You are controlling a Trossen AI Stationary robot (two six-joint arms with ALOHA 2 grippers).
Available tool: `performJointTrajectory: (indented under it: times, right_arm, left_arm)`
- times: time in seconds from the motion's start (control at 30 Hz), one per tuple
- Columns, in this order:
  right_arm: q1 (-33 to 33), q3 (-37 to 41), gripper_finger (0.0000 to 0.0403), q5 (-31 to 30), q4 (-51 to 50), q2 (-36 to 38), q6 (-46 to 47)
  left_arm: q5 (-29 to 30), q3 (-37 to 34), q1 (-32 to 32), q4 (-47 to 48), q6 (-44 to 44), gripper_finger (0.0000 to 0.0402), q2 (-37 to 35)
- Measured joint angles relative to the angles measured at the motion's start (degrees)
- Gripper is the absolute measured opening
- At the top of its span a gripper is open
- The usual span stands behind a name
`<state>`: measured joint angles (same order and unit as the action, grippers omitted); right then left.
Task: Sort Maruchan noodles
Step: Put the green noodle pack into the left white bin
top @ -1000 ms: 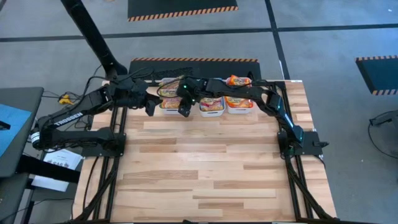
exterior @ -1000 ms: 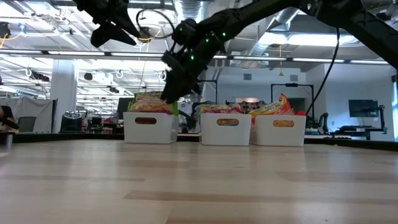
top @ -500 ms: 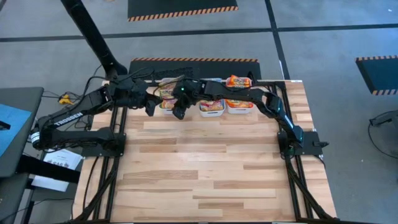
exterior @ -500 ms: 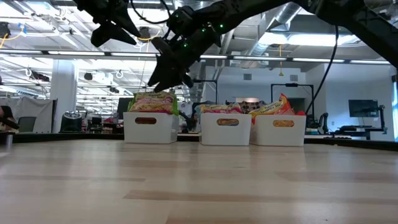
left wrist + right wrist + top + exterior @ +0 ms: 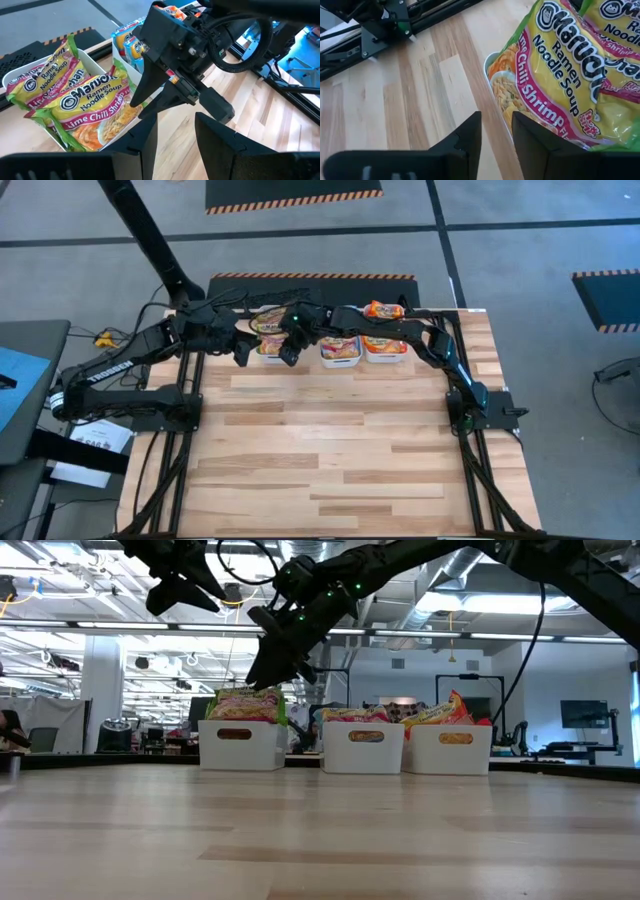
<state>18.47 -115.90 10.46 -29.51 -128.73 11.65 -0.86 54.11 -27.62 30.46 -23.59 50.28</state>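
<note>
Three white bins stand in a row at the table's far edge. The left bin holds green-edged Maruchan packets, and the top one laps over its near rim. Blue-edged packets fill the middle bin; orange ones fill the right bin. My right gripper hovers just above and in front of the left bin, open, holding nothing. My left gripper waits high at that bin's left, open.
One orange packet sticks up out of the right bin. My right arm reaches across above the middle and right bins. The wooden tabletop stretches bare toward the near edge. Black frame rails run along both sides.
My right gripper has risen away from the green packets in the left bin and shifted a little toward the table's left, then settled slightly lower. The packets and the left arm have stayed put.
</note>
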Motion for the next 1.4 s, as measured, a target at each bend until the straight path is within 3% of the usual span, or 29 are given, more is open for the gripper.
performJointTrajectory:
  times: [0.3,0.63,0.83,1.4]
  right_arm:
    - [-0.5,0.0,0.0013,3.0,1.7,0.0,0.9]
    - [0.1,0.0,0.0007,3.1,3.6,-0.3,2.0]
    - [0.2,0.1,0.0009,3.1,3.4,-4.9,4.8]
    - [1.8,-0.3,0.0009,-0.3,2.8,-4.7,4.8]
  left_arm:
    - [0.0,0.0,0.0,-0.2,0.0,0.0117,0.0]
    - [-0.1,0.0,0.0,-2.1,0.6,0.0117,0.0]
    - [0.0,0.0,0.0,-2.0,0.6,0.0117,0.0]
    - [0.0,0.0,0.0,-1.5,0.6,0.0117,0.0]
